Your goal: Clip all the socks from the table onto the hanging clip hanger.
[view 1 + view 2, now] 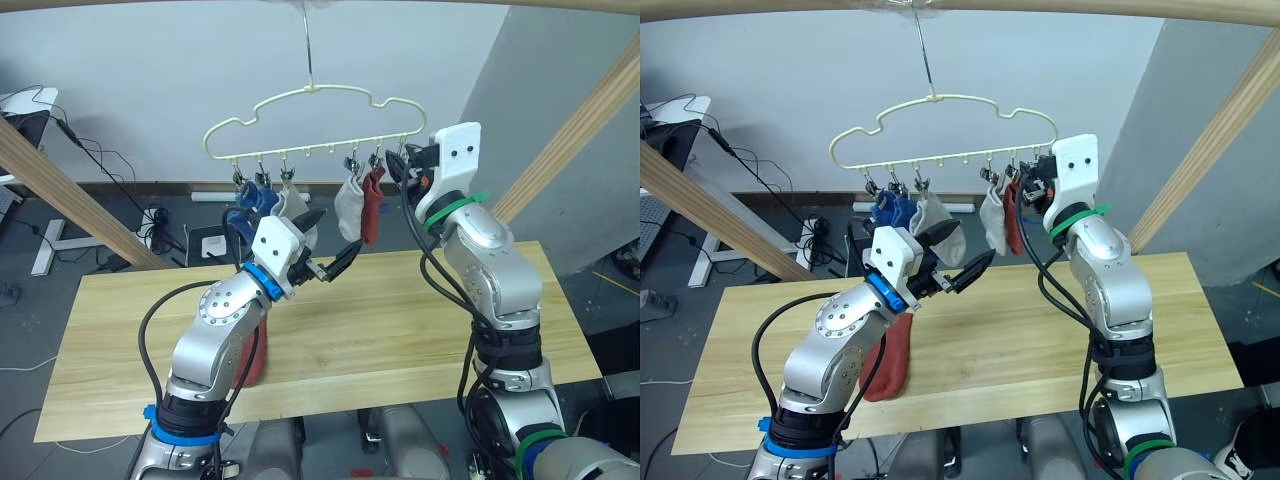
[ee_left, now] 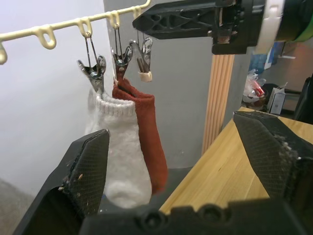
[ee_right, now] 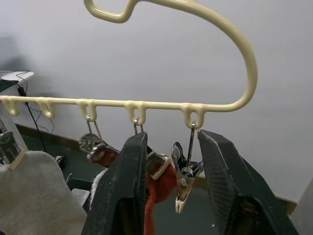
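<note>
The cream clip hanger (image 1: 310, 95) hangs above the table's (image 1: 420, 320) far edge. Its left clips hold two blue socks (image 1: 258, 197) and a light grey sock (image 1: 940, 235). Further right hang another light grey sock (image 1: 350, 205) and a rust-red sock (image 1: 372, 205). A second rust-red sock (image 1: 890, 360) lies on the table under my left forearm. My left gripper (image 1: 330, 265) is open and empty, below the hung socks. My right gripper (image 3: 173, 137) is open at the hanger's right end, its fingers on either side of the empty last clip (image 3: 183, 181).
Slanted wooden beams (image 1: 60, 190) rise at the left and at the right (image 1: 590, 110), and a round rail runs along the top. Cables and a desk leg (image 1: 50, 240) sit on the floor behind the table's left side.
</note>
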You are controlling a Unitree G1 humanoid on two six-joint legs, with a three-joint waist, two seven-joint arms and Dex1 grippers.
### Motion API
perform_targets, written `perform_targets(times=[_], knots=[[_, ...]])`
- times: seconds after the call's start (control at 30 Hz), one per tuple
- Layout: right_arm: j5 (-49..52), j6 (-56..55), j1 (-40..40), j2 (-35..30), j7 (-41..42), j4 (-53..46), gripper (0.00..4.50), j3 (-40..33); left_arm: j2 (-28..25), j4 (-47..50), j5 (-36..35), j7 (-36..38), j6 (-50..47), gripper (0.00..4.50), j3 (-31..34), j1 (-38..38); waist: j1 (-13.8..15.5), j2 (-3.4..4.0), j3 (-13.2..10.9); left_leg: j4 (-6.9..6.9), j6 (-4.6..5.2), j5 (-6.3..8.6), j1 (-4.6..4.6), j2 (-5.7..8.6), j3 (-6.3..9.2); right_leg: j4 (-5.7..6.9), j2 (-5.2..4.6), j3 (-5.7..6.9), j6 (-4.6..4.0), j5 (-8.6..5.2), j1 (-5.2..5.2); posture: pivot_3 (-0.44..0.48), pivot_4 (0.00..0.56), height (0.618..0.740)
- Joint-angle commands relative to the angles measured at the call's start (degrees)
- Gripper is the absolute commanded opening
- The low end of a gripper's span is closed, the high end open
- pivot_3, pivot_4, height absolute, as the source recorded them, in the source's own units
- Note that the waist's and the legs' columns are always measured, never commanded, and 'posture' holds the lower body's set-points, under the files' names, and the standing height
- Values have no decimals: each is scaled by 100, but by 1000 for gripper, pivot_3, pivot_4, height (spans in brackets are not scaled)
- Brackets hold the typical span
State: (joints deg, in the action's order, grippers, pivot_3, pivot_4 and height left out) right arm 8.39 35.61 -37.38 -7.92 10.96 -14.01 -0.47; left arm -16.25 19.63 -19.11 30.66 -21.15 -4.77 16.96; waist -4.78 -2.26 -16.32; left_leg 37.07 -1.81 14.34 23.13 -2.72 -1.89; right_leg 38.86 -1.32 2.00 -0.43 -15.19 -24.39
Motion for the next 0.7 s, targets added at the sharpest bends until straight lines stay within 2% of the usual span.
perform_targets(times=[0.03, 0.2, 0.3, 0.37, 0.7], knots=[[-105, 43, 146, -74, -63, -349, 1666, 121, 3, 71, -15, 41, 70, 4500, -32, 76, -2, 0, 0, 0, 0, 0, 0, 0, -1, 0, 0, -1, 0, 0, 0, -162, 277, 740], [-230, 18, 238, -18, -249, -304, 1666, 211, -1, 29, 2, 74, 96, 4500, -50, 108, -6, 0, 0, 0, 0, 0, -2, -1, -1, 2, 2, -1, 0, 0, 0, -160, 275, 740], [-282, -19, 242, 38, -342, -243, 2306, 201, -8, 11, 12, 93, 115, 4500, -56, 123, -5, 0, 0, 0, 0, 0, -2, 0, -1, 2, 2, -1, 1, 0, 0, -159, 273, 740], [-326, -6, 229, 59, -365, -174, 2979, 239, -9, -3, 14, 99, 126, 4500, -56, 129, -4, 0, 0, 1, 0, 0, -2, 0, -1, 1, 2, -1, 1, 0, 0, -158, 273, 740], [-564, -381, -127, 193, -698, 603, 2979, 178, -12, -59, 35, 125, 169, 4500, -68, 168, -4, 0, 0, 1, -1, 0, -2, 0, -1, 1, 2, -1, 0, 0, 0, -156, 269, 740]])
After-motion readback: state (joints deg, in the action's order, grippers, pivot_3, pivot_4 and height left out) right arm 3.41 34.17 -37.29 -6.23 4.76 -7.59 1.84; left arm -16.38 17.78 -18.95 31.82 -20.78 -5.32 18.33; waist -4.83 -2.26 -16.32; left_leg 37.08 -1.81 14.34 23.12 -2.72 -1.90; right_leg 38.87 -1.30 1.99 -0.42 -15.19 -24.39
